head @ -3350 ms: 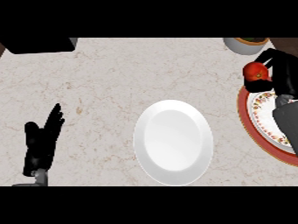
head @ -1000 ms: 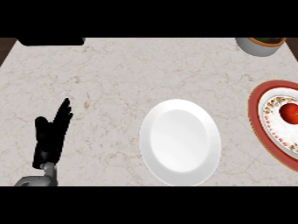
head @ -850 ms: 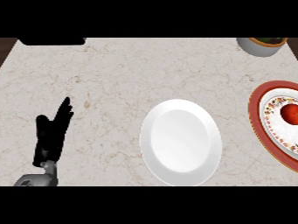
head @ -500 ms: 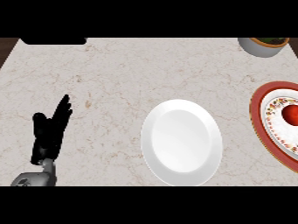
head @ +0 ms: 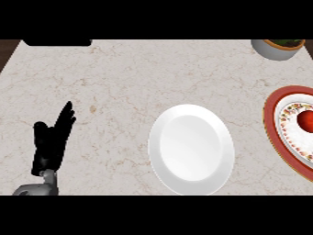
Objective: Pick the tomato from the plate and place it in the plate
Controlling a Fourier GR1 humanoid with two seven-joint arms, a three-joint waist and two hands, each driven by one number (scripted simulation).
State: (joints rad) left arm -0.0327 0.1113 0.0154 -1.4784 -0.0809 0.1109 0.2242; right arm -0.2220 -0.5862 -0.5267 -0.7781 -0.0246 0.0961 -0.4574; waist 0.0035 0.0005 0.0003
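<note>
Red and round, the tomato (head: 311, 120) sits on the red-rimmed patterned plate (head: 278, 137) at the far right side of the marble counter (head: 118, 82). The plain white plate (head: 191, 149), where it likely came from, lies in the middle, just to the left of the patterned one. The only hand showing in full is the left hand (head: 52, 142), resting at the lower left with its fingers straight and open, holding nothing. The tomato lies far off to the right of that hand, with the white plate in between. Only a small black tip of the right hand shows at the right edge, but the tomato is on its side, so the right arm looks like the one that made the pick. A few seconds ago the right hand held the tomato over the far edge of the patterned plate; since then it has put it down on that plate. The left hand has hardly moved. A pot (head: 278, 47) stands at the top right corner.
</note>
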